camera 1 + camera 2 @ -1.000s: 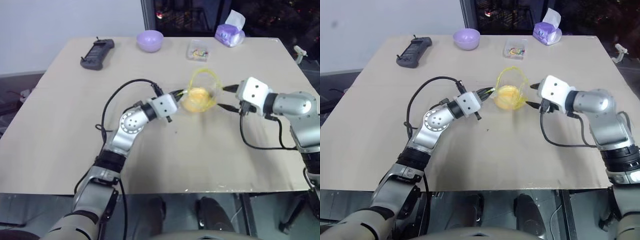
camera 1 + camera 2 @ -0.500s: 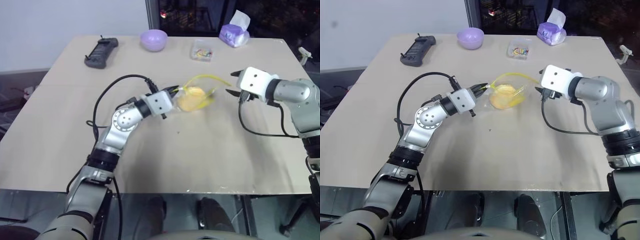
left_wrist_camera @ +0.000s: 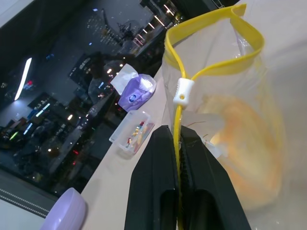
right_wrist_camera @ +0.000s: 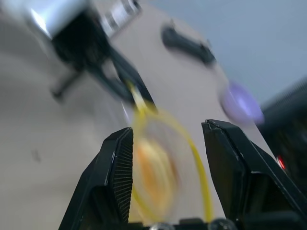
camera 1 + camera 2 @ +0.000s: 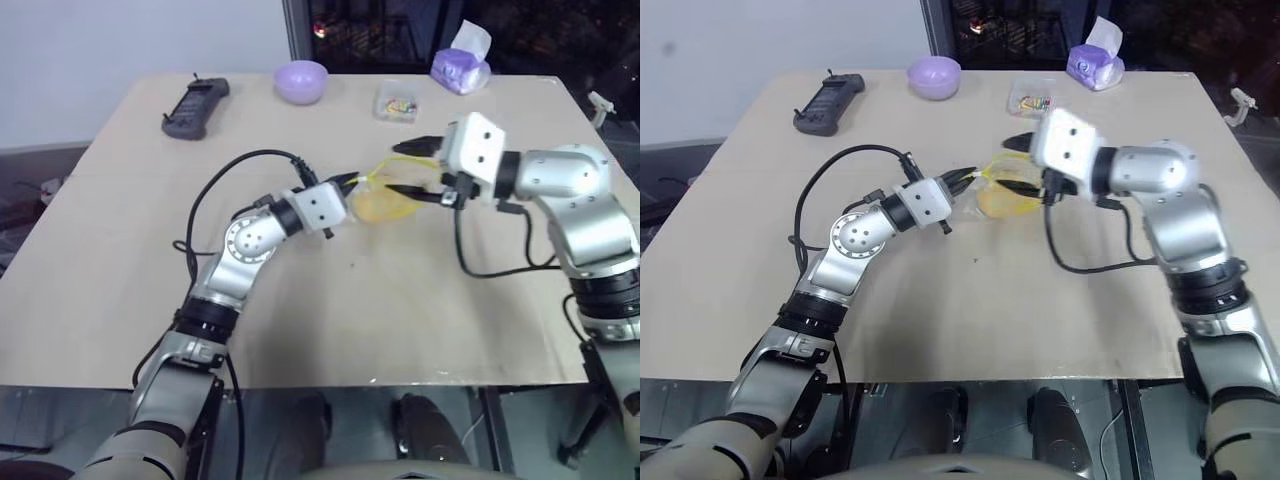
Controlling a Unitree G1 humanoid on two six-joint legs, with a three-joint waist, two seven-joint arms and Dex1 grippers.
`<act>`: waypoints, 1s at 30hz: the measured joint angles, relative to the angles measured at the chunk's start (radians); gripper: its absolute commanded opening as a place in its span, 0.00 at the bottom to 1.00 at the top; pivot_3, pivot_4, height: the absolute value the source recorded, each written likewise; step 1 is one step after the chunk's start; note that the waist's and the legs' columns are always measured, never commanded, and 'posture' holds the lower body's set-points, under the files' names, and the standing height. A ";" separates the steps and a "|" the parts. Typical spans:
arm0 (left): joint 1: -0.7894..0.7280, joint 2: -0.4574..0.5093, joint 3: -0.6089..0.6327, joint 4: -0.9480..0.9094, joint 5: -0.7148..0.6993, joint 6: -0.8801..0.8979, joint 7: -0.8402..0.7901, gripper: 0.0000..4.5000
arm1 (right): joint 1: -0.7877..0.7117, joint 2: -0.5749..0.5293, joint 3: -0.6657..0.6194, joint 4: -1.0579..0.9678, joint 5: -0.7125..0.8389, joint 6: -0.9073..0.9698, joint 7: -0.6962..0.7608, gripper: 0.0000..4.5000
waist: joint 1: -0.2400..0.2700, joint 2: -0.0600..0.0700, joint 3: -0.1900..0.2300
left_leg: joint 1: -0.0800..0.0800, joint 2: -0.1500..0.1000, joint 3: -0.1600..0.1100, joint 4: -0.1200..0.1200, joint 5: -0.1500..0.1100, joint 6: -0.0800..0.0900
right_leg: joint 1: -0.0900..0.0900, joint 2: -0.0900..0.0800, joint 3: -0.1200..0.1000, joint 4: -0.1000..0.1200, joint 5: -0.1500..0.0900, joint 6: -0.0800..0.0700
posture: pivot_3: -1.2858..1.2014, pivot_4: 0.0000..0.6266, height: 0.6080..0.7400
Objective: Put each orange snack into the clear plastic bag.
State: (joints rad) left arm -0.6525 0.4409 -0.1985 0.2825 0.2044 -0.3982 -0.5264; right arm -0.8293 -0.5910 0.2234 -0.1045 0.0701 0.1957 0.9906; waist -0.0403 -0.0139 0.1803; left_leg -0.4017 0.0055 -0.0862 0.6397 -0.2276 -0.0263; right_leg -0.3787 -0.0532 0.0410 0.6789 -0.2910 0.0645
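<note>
The one snack point(image 3: 242, 139) in sight is already inside the bag point(image 3: 225, 103), so that part looks done, and what seems left is closing or releasing the bag. It is a rounded orange-yellow bun, seen hazily through crinkly clear plastic whose yellow-rimmed mouth gapes open, mid-tabletop point(image 5: 120, 250). The left hand point(image 5: 352, 183) is clamped on the bag's yellow strip, while the right hand point(image 5: 415, 170) sits at the bag's mouth with fingers apart, holding nothing.
</note>
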 measured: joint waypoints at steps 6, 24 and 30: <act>-0.008 0.041 -0.001 -0.014 0.038 -0.003 -0.009 0.00 | -0.048 0.074 0.080 0.133 -0.115 -0.100 -0.050 0.55 | 0.002 0.000 0.000 | 0.000 0.000 0.000 0.000 0.000 0.000 | -0.001 0.000 0.000 0.000 0.000 0.000 | 0.52 0.24 0.97; -0.009 0.076 -0.003 -0.080 0.080 0.000 -0.021 0.00 | -0.082 0.145 0.118 0.242 -0.231 -0.288 -0.087 0.55 | -0.001 0.000 0.000 | 0.000 0.000 0.000 0.000 0.000 0.000 | -0.001 0.000 0.000 0.000 0.000 0.000 | 0.52 0.24 0.97; -0.009 0.085 -0.003 -0.080 0.082 0.000 -0.021 0.00 | -0.082 0.139 0.117 0.243 -0.236 -0.289 -0.088 0.25 | -0.001 0.000 0.000 | 0.000 0.000 0.000 0.000 0.000 0.000 | -0.001 0.000 0.000 0.000 0.000 0.000 | 0.52 0.24 0.97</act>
State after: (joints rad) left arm -0.6613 0.5258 -0.2015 0.2022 0.2863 -0.3982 -0.5473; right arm -0.9116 -0.4519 0.3402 0.1387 -0.1657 -0.0932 0.9029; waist -0.0412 -0.0136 0.1806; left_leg -0.4018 0.0055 -0.0863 0.6392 -0.2276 -0.0265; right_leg -0.3792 -0.0530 0.0409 0.6788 -0.2910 0.0645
